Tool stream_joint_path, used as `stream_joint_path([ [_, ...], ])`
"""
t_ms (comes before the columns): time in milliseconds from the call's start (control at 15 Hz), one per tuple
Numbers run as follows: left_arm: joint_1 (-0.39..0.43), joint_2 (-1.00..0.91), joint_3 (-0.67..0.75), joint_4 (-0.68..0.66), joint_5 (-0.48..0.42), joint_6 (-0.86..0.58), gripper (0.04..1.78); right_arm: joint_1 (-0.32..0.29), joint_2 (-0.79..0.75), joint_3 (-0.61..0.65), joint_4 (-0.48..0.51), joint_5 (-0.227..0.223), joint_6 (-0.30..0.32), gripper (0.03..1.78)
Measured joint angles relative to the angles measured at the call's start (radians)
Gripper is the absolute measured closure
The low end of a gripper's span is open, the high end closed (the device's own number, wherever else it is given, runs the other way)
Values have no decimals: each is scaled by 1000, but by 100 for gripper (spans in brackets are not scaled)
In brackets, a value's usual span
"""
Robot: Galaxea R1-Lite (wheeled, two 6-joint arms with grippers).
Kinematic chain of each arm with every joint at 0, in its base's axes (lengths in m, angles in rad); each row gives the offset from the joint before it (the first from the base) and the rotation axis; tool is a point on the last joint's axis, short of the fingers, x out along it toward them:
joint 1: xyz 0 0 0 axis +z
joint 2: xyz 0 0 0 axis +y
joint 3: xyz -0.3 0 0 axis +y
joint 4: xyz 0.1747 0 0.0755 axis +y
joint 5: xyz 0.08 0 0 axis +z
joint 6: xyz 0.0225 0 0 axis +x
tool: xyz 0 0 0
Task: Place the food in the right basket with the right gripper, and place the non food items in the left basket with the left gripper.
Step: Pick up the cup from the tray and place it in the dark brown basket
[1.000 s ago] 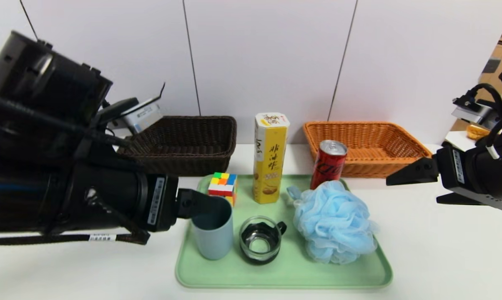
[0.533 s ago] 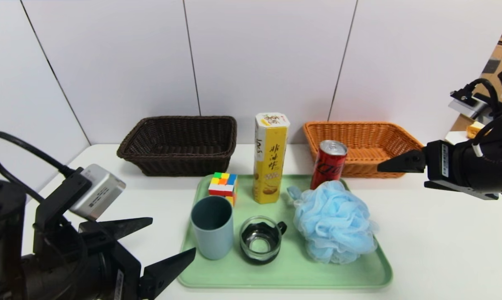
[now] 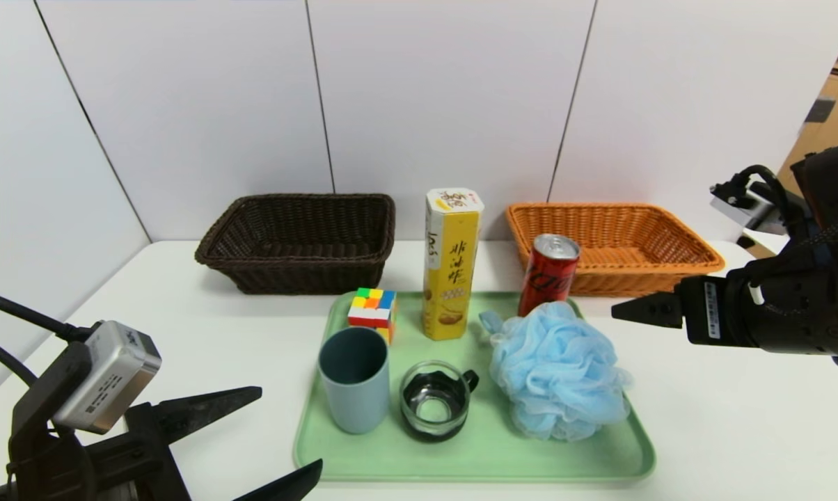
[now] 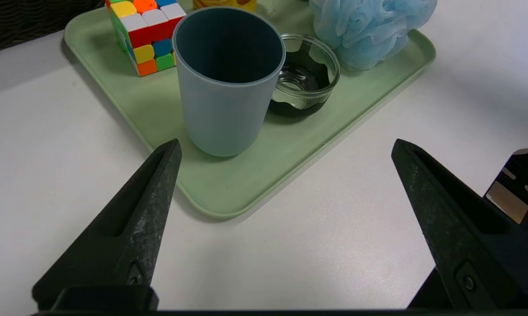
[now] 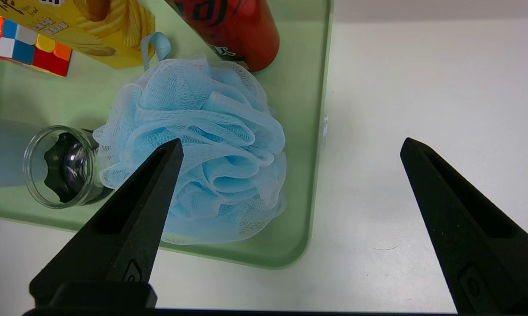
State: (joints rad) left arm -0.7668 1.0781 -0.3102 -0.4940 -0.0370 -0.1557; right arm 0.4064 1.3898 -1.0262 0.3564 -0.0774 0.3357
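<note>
White bench (image 3: 739, 417): green tray (image 3: 475, 456) at centre; dark brown basket (image 3: 301, 243) at 11 o'clock, orange-tan basket (image 3: 610, 243) at 1 o'clock, both against wall.

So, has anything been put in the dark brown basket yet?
No, the dark brown basket is empty in the head view; all six items sit on the green tray.
</note>
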Motion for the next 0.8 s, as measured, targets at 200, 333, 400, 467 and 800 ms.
stream_joint_path([
  [200,0,32,19,-34,1,6,13,1,-13,9,5,0,2,10],
  [333,1,77,20,-83,11,9,13,1,-21,22,4,-2,2,10],
  [400,1,104,18,-111,23,10,13,1,-26,28,4,-8,3,10],
  [467,1,140,17,-151,37,10,13,1,-31,33,4,-10,4,10],
  [800,3,282,31,-295,92,36,13,-3,-52,56,2,-9,6,10],
])
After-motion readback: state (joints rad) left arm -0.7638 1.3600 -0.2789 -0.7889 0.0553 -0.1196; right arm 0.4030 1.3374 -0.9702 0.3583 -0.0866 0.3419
